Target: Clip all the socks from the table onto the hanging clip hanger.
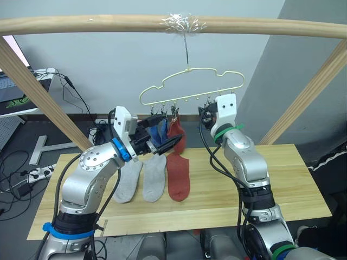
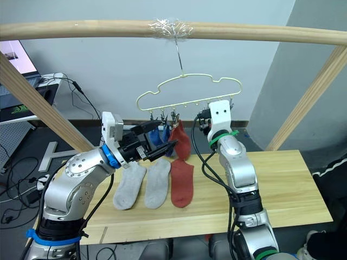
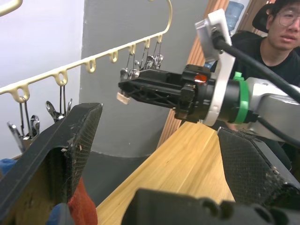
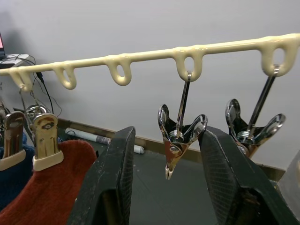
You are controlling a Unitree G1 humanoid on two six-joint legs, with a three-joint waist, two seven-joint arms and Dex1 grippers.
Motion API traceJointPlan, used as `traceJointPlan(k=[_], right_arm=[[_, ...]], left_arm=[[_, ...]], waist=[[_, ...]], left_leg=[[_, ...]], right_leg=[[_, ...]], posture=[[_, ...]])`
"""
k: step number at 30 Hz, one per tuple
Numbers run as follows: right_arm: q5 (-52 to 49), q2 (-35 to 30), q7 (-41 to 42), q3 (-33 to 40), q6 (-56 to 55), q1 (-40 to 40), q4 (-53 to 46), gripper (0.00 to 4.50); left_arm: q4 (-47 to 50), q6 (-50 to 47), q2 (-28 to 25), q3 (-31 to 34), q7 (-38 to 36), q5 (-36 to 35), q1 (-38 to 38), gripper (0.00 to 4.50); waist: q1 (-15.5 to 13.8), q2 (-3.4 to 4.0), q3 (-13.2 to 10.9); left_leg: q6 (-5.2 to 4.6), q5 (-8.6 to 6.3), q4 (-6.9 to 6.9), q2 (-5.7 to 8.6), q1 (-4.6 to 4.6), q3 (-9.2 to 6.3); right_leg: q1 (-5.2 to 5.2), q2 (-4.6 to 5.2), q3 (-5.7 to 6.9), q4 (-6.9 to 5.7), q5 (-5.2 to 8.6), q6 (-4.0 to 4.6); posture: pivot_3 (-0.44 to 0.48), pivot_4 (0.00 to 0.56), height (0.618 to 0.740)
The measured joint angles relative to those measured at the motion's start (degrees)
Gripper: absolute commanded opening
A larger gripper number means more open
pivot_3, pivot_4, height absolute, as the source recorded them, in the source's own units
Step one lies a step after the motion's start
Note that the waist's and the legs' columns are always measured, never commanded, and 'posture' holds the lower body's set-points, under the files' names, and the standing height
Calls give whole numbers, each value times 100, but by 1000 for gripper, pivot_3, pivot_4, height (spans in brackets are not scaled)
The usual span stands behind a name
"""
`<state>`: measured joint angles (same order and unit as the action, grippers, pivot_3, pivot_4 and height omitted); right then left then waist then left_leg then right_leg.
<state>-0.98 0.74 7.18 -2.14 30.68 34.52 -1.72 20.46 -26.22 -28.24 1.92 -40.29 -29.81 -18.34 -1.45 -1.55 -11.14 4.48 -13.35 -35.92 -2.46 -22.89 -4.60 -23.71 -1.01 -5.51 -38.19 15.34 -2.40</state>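
Head view: a pale clip hanger (image 1: 191,86) hangs from a wooden rail (image 1: 108,23) above the table (image 1: 293,187). Two blue socks (image 1: 158,130) and one red sock (image 1: 177,132) already hang from its left clips. Two grey socks (image 1: 142,177) and a second red sock (image 1: 178,176) lie flat on the table below. The left gripper (image 1: 162,142) is spread and empty near the hung socks. The right gripper (image 4: 164,187) is raised, fingers spread around an empty clip (image 4: 180,136). To do this step well, the right should probably squeeze that clip's handles squarely while the left fetches the red sock.
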Motion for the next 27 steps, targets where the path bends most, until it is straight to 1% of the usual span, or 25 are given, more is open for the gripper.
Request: traceJointPlan(k=[10,14,27], right_arm=[[-39,12,3,27,-221,239,214,2125],[-55,23,20,24,-248,251,214,2125],[-81,28,47,12,-285,263,360,2125]], left_arm=[[51,-40,112,0,95,-83,-110,4500],[165,-46,151,0,122,-128,-221,4500],[170,-48,168,0,187,-138,-222,4500]], waist=[[-1,0,0],[-1,0,0],[-1,1,0]], left_leg=[[0,0,0,0,0,-1],[0,0,0,0,0,0],[0,0,0,0,0,-1]], right_leg=[[0,0,0,-1,0,0],[0,0,0,-1,0,0],[0,-1,0,-1,0,0]], posture=[[207,174,740],[207,174,740],[210,175,740]])
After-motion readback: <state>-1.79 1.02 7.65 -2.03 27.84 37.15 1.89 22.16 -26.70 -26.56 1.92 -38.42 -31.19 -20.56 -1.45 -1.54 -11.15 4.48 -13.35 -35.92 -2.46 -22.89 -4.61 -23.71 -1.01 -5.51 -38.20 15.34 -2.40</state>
